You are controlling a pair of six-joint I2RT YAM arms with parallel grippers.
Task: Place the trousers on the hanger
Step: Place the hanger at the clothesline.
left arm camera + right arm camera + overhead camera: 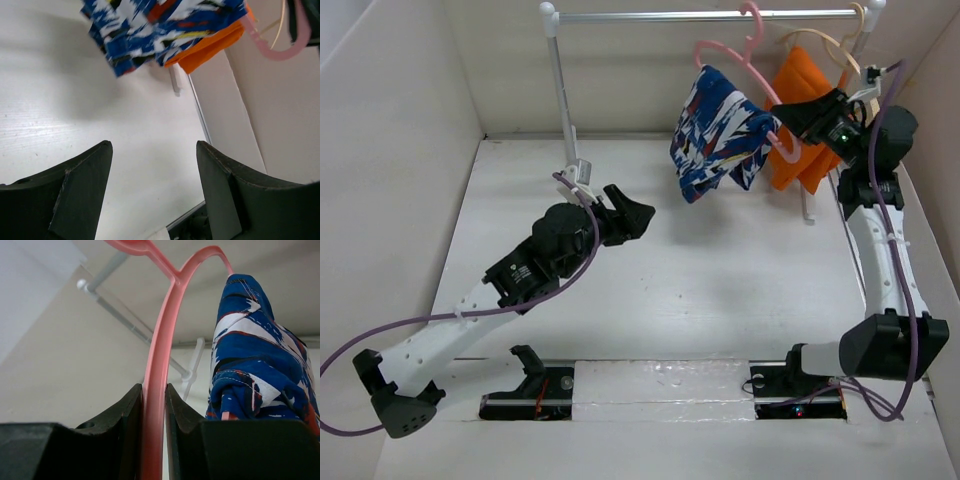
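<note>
The blue patterned trousers (720,135) hang folded over the pink hanger (722,50), whose hook reaches up to the rail. My right gripper (782,122) is shut on the hanger's lower right end. In the right wrist view the pink bar (160,340) runs up between the closed fingers of the gripper (154,387), with the trousers (255,355) just to the right. My left gripper (638,215) is open and empty over the table, left of and below the trousers. In the left wrist view it (152,147) faces the trousers (155,30) and the hanger end (280,50).
A white rack with a metal rail (700,15) and a post (563,100) stands at the back. An orange cloth (800,95) hangs on a cream hanger (832,42) right of the trousers. White walls enclose the table on the left, back and right.
</note>
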